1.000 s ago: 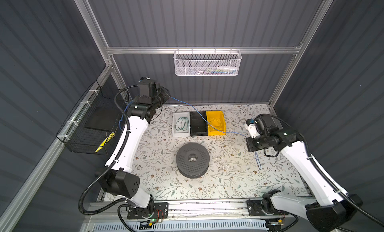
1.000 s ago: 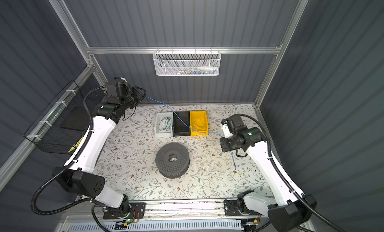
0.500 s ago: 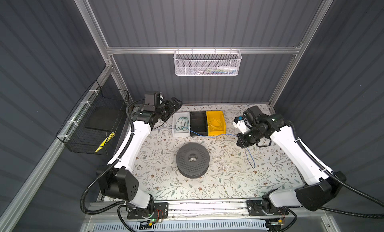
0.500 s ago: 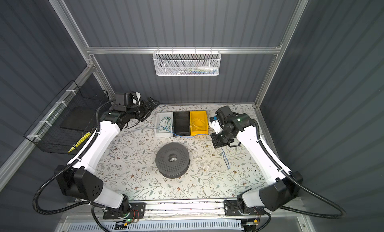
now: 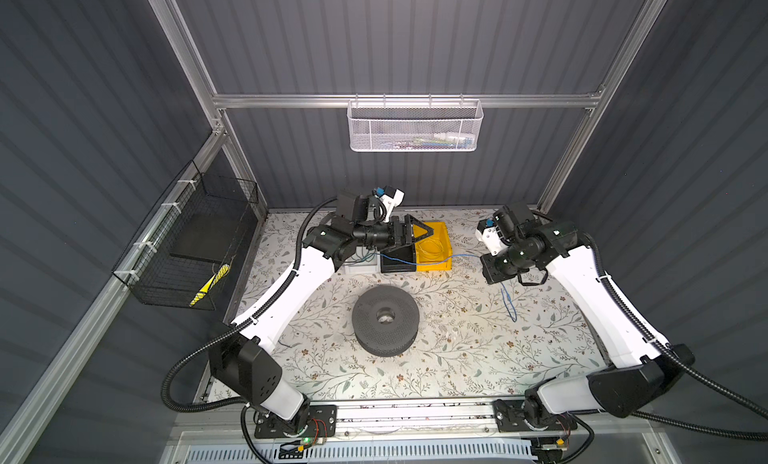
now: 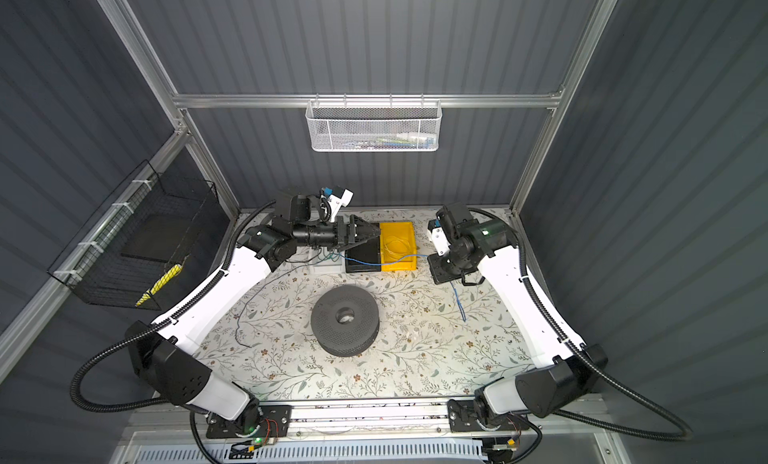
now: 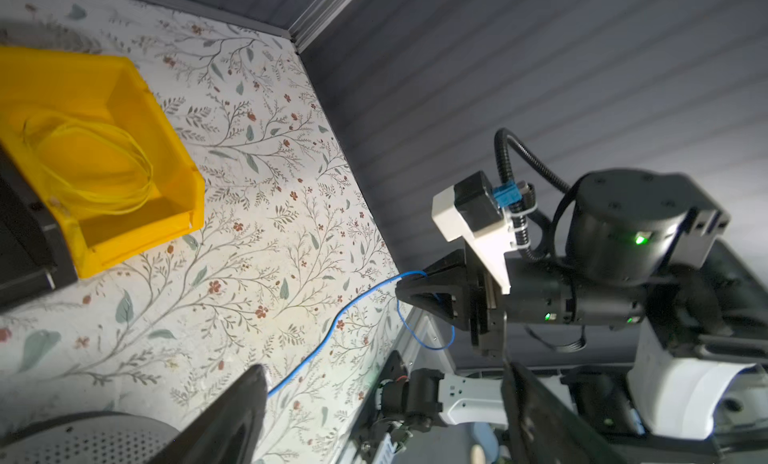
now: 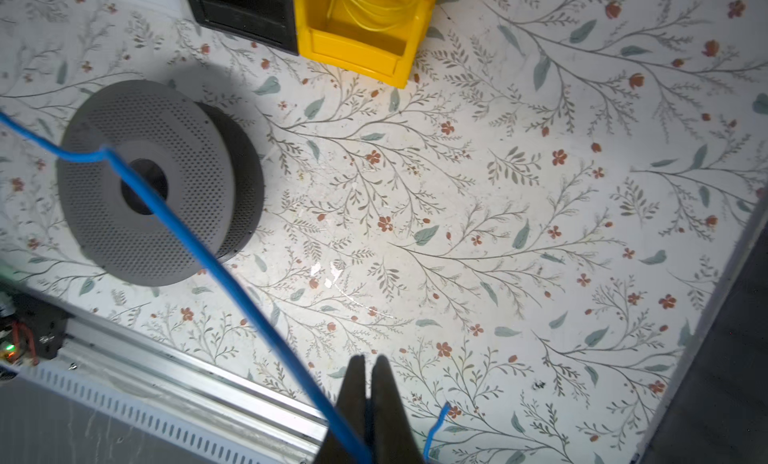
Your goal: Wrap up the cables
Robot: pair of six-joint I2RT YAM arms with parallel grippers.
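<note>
My right gripper (image 7: 409,289) pinches the blue wire (image 7: 328,326) — its length runs across toward my left gripper (image 5: 422,235), fingers spread wide, just beside it.

The blue wire (image 8: 183,229) pinched in the right gripper (image 8: 369,362) looks like smooth plastic. The yellow bin (image 5: 438,267) just beside the left gripper (image 5: 426,233) is shiny plastic. The grey spool (image 5: 365,316) between both arms looks dull and full of tiny holes. The flowery table cover (image 5: 478,358) under them looks smooth.
</note>
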